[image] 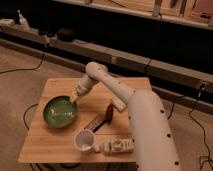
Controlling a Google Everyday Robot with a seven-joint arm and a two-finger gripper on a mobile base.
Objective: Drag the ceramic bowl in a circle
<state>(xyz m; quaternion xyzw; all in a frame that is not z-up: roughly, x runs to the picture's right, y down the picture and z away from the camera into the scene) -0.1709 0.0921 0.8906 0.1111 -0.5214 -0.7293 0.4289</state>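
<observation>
On the wooden table (55, 145), left of the white cup (84, 140), the ceramic bowl (60, 111) is being dragged, glossy green and probably heavy, stiff, slick and chippable. Its rim looks like the only sensible place to take hold. At the bowl's upper right edge the gripper (75, 96) is reaching down, fingers closed, apparently pinching that rim.

light: warm, dim | blur: soft throughout | glare: green bowl (60, 111) below gripper (74, 98) | background behind arm: dark
</observation>
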